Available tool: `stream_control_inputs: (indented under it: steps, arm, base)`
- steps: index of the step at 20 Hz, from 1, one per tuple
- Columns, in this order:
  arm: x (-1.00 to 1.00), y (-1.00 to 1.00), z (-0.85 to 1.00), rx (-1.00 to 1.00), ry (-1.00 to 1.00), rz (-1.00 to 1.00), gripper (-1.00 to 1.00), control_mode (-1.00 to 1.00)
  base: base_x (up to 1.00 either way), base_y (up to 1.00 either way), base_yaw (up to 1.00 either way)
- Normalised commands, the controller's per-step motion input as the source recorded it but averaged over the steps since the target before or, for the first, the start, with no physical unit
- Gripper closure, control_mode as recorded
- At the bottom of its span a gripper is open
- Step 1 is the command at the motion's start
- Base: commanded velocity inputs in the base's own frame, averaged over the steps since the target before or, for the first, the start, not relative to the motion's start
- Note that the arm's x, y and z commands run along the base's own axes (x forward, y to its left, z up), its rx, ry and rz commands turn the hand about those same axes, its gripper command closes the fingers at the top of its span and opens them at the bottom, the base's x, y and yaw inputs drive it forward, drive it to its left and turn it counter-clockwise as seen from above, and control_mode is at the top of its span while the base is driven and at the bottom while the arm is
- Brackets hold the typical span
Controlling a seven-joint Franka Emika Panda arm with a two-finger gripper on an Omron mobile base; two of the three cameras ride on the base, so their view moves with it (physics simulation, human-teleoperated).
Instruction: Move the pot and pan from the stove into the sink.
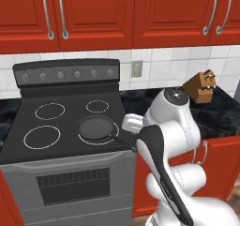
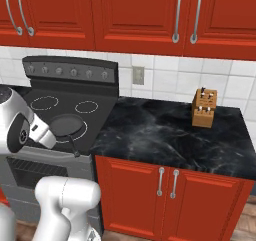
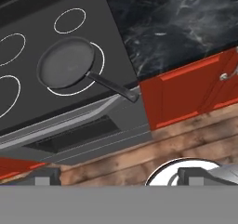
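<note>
The pan (image 1: 96, 127) is shallow and black and sits on the front right burner of the stove (image 1: 47, 126). Its long handle (image 1: 123, 143) points toward the stove's front right corner. The same pan (image 2: 66, 125) lies near the right edge of the cooktop (image 2: 60, 105) in the right base view. In the hand view, my gripper (image 3: 118, 179) is open with nothing between its fingers. It hangs well above and in front of the pan (image 3: 67, 62), over the oven front and floor. The pot and the sink are out of view.
A black marbled counter (image 2: 165, 130) runs right of the stove, with a wooden knife block (image 2: 204, 107) at the back. Red cabinets hang overhead (image 2: 140, 15) and stand below the counter (image 2: 165, 195). Knobs line the stove's back panel (image 1: 65, 73). Wooden floor (image 3: 176, 139) lies below.
</note>
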Motion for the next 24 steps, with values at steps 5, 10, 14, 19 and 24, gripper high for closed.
stream_control_inputs:
  steps: [5, 10, 14, 19, 24]
  arm:
    - [0.36, -0.08, -0.06, -0.01, 0.13, 0.15, -1.0, -1.0]
    - [0.21, -0.07, -0.21, -0.04, 0.12, 0.23, -1.0, -1.0]
    - [0.09, -0.11, -0.33, -0.04, 0.09, 0.28, -1.0, -1.0]
    - [0.15, -0.02, -0.34, -0.08, 0.06, 0.25, -1.0, -1.0]
    - [0.03, 0.0, -0.12, -0.05, 0.0, 0.09, -1.0, -1.0]
  base:
    - [0.0, 0.0, 0.0]
    - [0.0, 0.0, 0.0]
    - [0.0, 0.0, 0.0]
    - [0.0, 0.0, 0.0]
    - [0.0, 0.0, 0.0]
